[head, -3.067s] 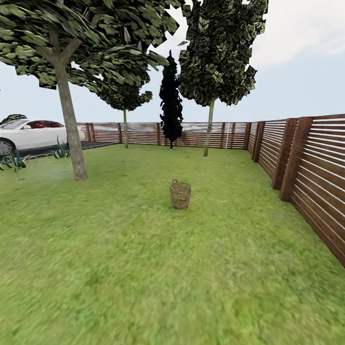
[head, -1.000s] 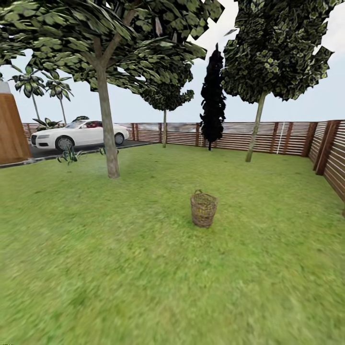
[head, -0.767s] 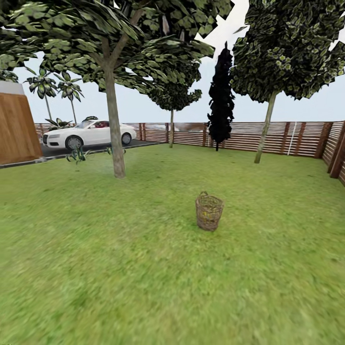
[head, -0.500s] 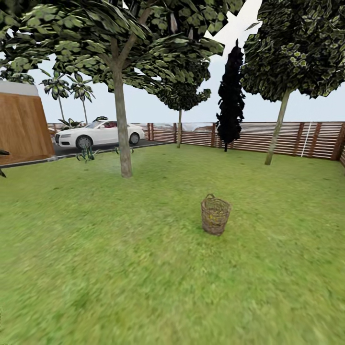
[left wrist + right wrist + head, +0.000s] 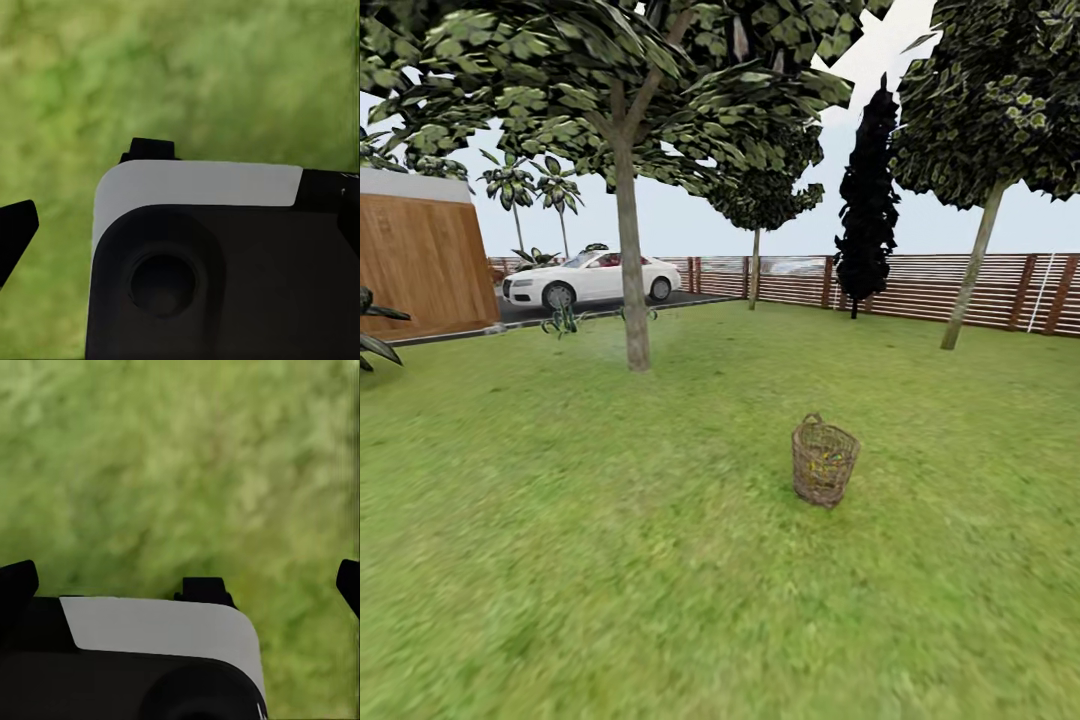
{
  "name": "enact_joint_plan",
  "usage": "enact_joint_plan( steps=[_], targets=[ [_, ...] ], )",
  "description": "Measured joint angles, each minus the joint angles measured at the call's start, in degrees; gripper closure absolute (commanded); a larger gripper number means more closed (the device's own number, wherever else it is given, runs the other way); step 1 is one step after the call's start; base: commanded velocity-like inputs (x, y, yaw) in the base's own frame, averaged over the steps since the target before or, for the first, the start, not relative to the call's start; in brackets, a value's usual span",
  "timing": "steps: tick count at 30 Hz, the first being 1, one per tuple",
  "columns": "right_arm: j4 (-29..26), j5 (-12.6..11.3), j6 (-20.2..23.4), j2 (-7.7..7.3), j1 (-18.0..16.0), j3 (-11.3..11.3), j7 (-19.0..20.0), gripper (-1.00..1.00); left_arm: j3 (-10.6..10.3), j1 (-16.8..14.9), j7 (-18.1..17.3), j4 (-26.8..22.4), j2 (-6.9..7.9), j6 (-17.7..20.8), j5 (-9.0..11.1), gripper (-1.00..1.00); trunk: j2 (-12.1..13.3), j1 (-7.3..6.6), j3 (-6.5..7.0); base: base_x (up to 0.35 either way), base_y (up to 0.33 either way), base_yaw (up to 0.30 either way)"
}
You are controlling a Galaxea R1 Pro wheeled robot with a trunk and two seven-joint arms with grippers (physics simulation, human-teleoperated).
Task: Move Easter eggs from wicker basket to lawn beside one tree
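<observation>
The basket [image 5: 825, 463] stands upright on the lawn [image 5: 610, 560], well apart from the tree [image 5: 631, 280], whose grey-brown trunk rises beyond it and toward the left. Small yellowish specks show through the basket's open weave; the eggs cannot be told apart at this range. Beyond the tree, a white car [image 5: 592, 279] is parked beside a wooden wall [image 5: 422, 262]. A slatted fence [image 5: 920, 287] runs across the far edge of the lawn, with a narrow dark tree [image 5: 868, 200] just in front of it and another leafy tree [image 5: 975, 260] far to the basket's right. Each wrist view looks down on blurred grass past a white-and-black housing [image 5: 217, 262]. Dark finger tips sit at the edges, so both grippers' jaws look open.
</observation>
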Motion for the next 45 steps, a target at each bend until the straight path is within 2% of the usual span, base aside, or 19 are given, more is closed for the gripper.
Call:
enact_joint_plan(
  steps=[45],
  targets=[
    [0.0, 0.08, 0.0, -0.03, 0.0, 0.0, 0.06, -1.0, 0.0, 0.0, 0.0, 0.0, 0.0, 0.0, 0.0, -1.0, 0.0, 0.0, 0.0, 0.234, -0.222, 0.001]
  ],
)
